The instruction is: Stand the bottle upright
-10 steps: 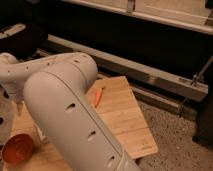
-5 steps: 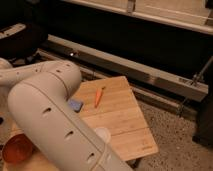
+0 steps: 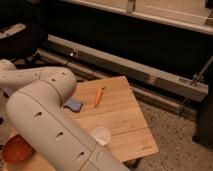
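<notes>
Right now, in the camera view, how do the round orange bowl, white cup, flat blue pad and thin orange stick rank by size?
1. the round orange bowl, though it is nearest the camera
2. the white cup
3. the flat blue pad and the thin orange stick: too alike to rank

The gripper is not in view.

rounded off-white arm (image 3: 45, 117), small dark slots (image 3: 59, 135); end effector out of view
</notes>
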Robot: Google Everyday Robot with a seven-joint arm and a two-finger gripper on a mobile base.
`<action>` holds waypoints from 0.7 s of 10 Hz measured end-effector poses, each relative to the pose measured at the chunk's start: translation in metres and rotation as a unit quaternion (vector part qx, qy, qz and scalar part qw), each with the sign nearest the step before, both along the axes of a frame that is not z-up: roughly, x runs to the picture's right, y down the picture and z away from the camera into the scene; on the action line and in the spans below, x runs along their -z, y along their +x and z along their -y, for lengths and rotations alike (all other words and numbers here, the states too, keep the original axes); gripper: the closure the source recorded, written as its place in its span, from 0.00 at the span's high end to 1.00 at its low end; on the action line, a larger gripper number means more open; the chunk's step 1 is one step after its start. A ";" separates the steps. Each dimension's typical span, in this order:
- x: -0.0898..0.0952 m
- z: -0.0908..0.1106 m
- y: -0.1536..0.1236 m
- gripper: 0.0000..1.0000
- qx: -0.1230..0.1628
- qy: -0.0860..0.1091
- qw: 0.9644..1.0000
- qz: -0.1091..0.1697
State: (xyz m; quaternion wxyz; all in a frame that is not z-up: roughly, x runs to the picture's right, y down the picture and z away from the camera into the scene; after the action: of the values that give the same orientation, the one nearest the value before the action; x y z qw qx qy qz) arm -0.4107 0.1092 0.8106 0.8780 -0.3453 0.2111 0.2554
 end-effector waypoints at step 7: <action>-0.028 -0.016 -0.005 0.80 -0.009 -0.017 1.000 -0.015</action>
State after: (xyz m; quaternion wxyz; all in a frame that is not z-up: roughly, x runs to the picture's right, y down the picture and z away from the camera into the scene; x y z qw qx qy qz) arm -0.4160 0.1256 0.8383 0.8664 -0.3582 0.2251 0.2652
